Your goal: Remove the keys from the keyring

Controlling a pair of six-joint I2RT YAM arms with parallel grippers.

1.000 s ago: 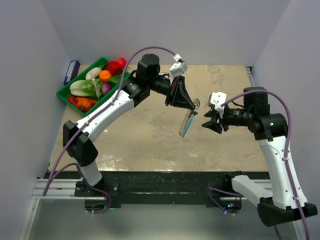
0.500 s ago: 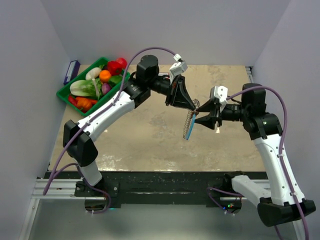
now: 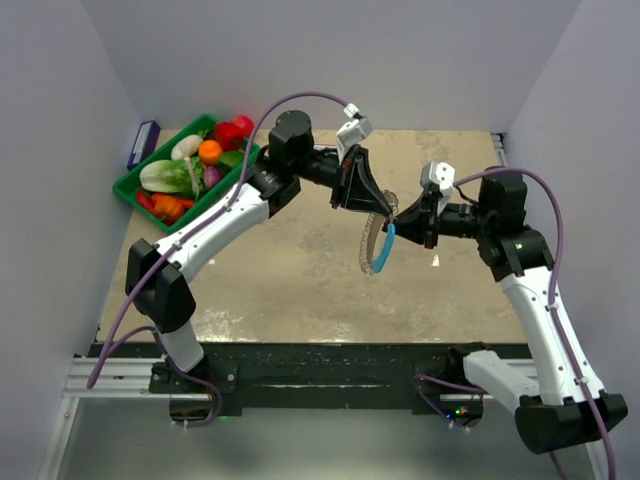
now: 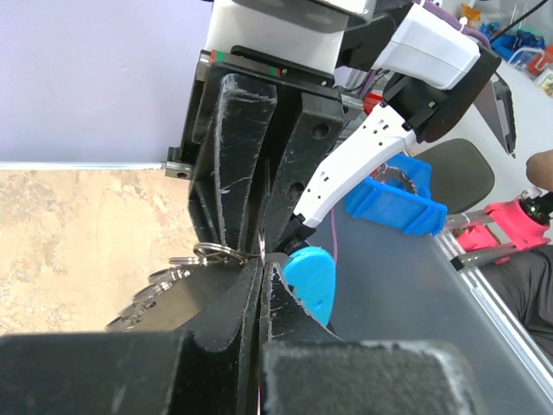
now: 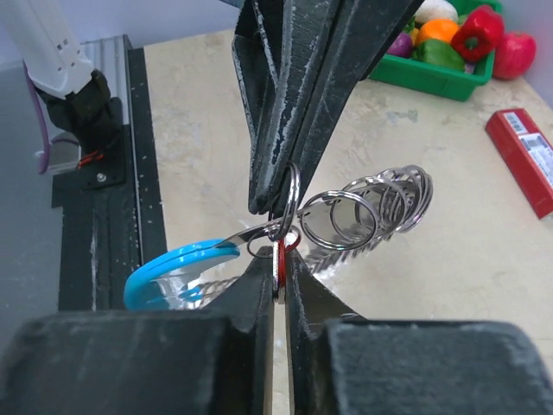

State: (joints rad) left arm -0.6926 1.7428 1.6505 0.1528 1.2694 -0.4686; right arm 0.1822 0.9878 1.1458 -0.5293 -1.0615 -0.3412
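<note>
Jaws of the left gripper [image 3: 383, 212] are clamped shut on the thin, floppy keyring with a bright blue curved section [image 3: 381, 250]. It hangs below them in the air over the middle of the tan bench [image 3: 300, 290]. From the right, the right gripper [image 3: 398, 222] is pinched closed on the tiny red-tipped key [image 5: 280, 257], just beneath the left fingertips. Silvery metal loops [image 5: 371, 207] fan out beside both. A green tray of vegetables [image 3: 128, 186] sits at the bench's far left corner, with a long red box [image 5: 529, 156] lying near it.
</note>
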